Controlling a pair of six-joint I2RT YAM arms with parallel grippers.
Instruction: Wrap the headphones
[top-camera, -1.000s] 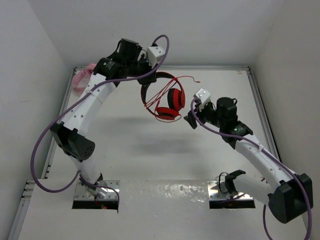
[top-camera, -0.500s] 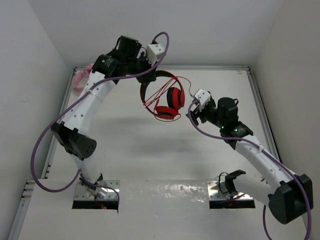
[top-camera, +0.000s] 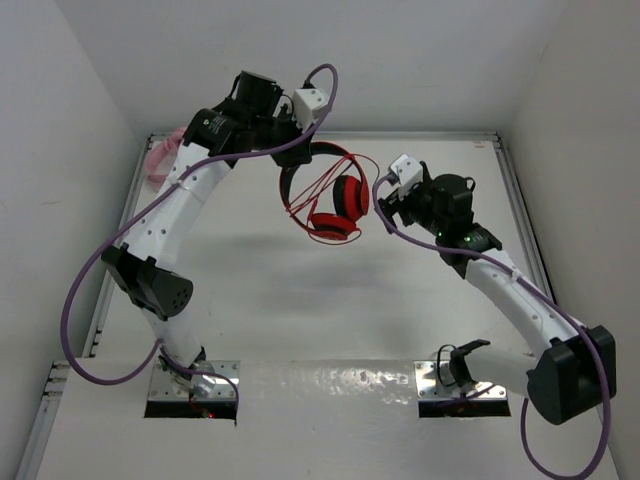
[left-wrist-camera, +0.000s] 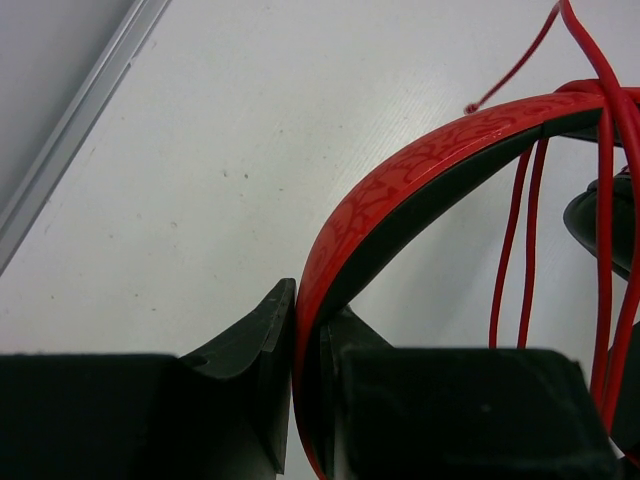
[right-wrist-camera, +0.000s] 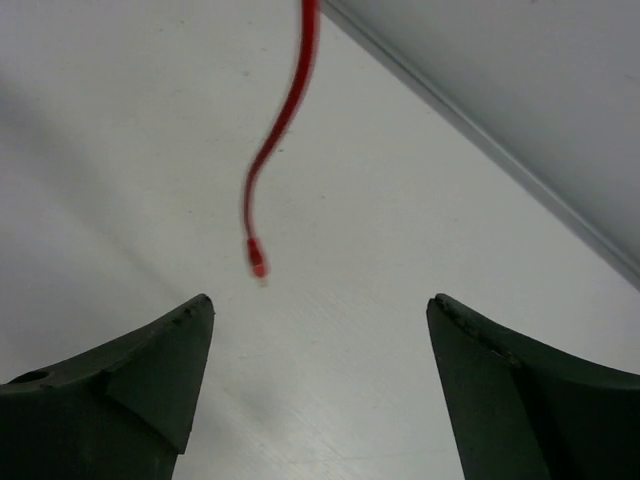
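Note:
The red headphones (top-camera: 338, 205) hang in the air above the table, with red cable loops across the earcups. My left gripper (top-camera: 293, 137) is shut on the black-and-red headband (left-wrist-camera: 420, 160); in the left wrist view the band is pinched between the fingers (left-wrist-camera: 262, 340), and cable strands (left-wrist-camera: 520, 240) hang at the right. My right gripper (top-camera: 384, 200) is open and empty just right of the earcups. In the right wrist view the cable's free end (right-wrist-camera: 258, 262) dangles, blurred, just beyond the left finger of the open right gripper (right-wrist-camera: 320, 320).
A pink coiled bundle (top-camera: 165, 155) lies at the far left edge of the table. White walls close in the table (top-camera: 300, 300) at the back and both sides. A raised metal rim (right-wrist-camera: 480, 140) runs along the far edge.
My right gripper has moved up and away from me, closer to the headphones and the dangling cable end. The left gripper and the headphones have hardly moved.

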